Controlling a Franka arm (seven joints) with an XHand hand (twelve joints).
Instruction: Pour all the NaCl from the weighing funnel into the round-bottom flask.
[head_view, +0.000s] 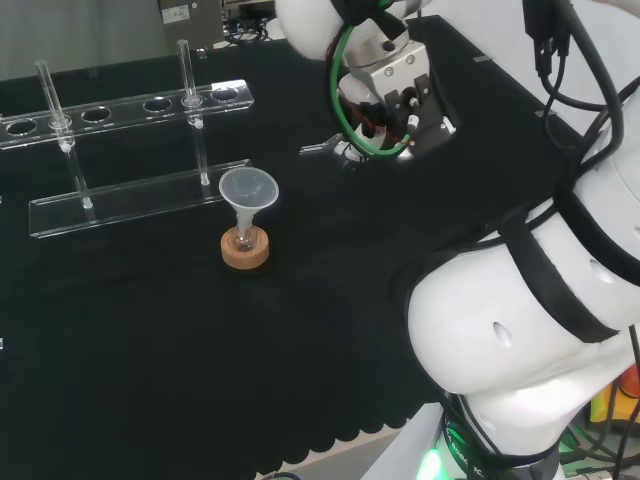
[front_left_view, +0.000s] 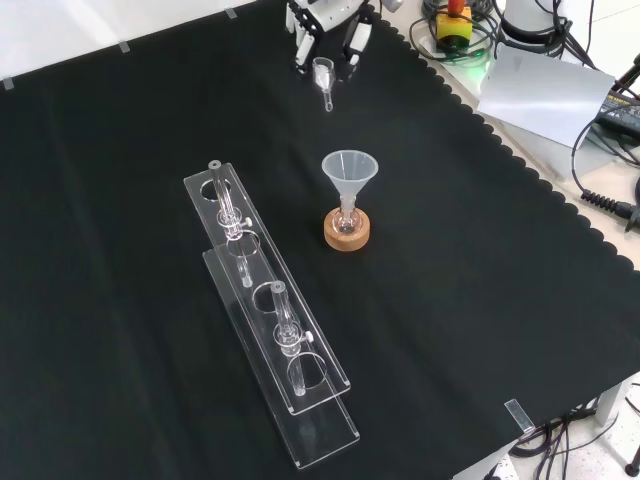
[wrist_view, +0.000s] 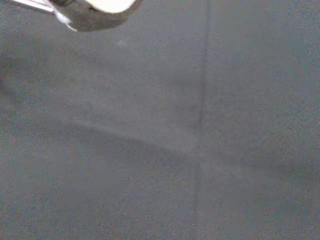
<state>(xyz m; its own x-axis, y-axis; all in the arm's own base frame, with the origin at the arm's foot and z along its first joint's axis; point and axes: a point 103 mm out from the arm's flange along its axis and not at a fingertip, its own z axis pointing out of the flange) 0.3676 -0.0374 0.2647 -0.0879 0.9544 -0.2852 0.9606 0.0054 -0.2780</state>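
The hand (front_left_view: 301, 40) comes in at the top of the front view, its fingers curled down on either side of the clear weighing funnel (front_left_view: 323, 72), whose stem points toward the flask. In the head view the funnel's tip (head_view: 322, 149) juts out to the left from under the hand (head_view: 388, 108). The small round-bottom flask (front_left_view: 346, 222) stands apart from the hand on a cork ring (front_left_view: 347, 236), with a clear plastic funnel (front_left_view: 349, 168) in its neck. The head view shows the flask (head_view: 244, 240) left of and below the hand. I cannot make out any salt.
A clear acrylic test-tube rack (front_left_view: 270, 335) with two tubes lies left of the flask in the front view and behind it in the head view (head_view: 130, 150). The arm's white links (head_view: 530, 300) take up the right of the head view. The cloth's scalloped edge (front_left_view: 540, 180) runs on the right.
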